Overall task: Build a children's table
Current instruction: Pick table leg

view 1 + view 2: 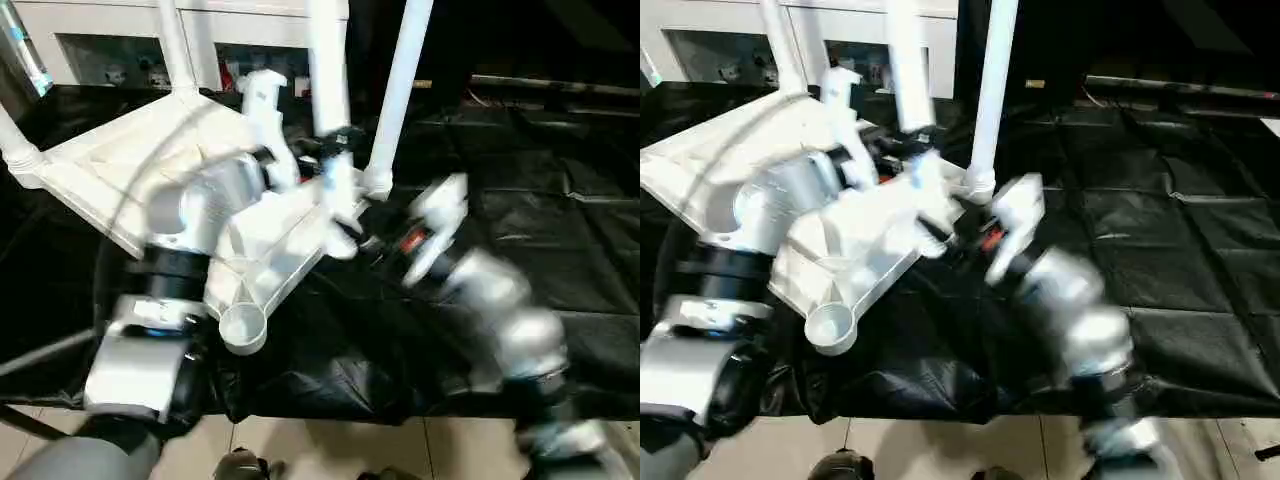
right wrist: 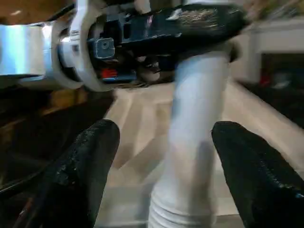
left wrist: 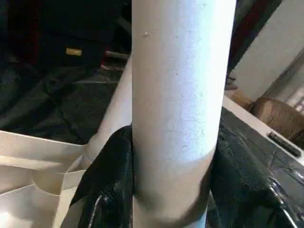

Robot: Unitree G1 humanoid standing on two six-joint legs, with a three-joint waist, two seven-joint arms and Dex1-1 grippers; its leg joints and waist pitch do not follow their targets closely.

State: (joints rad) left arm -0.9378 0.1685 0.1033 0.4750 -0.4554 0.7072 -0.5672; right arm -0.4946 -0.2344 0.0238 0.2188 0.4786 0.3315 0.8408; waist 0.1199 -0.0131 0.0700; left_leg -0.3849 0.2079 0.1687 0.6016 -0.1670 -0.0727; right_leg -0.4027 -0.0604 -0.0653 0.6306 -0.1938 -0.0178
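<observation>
Left gripper [image 3: 173, 199] clamped round a leg [image 3: 183, 95], black fingers [image 3: 107, 190] pressed on both sides, seemingly to steady it upright over its socket; right gripper [image 2: 164, 175] spread wide, fingers either side of that same leg lower down without touching, likely poised for a second hold. Top [image 1: 130, 170] lying underside up and tilted on the black-draped table [image 1: 560, 200]; other legs already standing in corners; nearest socket [image 1: 243, 325] empty.

I count one white tabletop [image 1: 120, 180] lying upside down on one black-draped bench [image 1: 560, 260]. Three white legs [image 1: 400, 90] stand up from it. One corner socket [image 1: 243, 328] sits open. My two hands [image 2: 161, 156] work here.
</observation>
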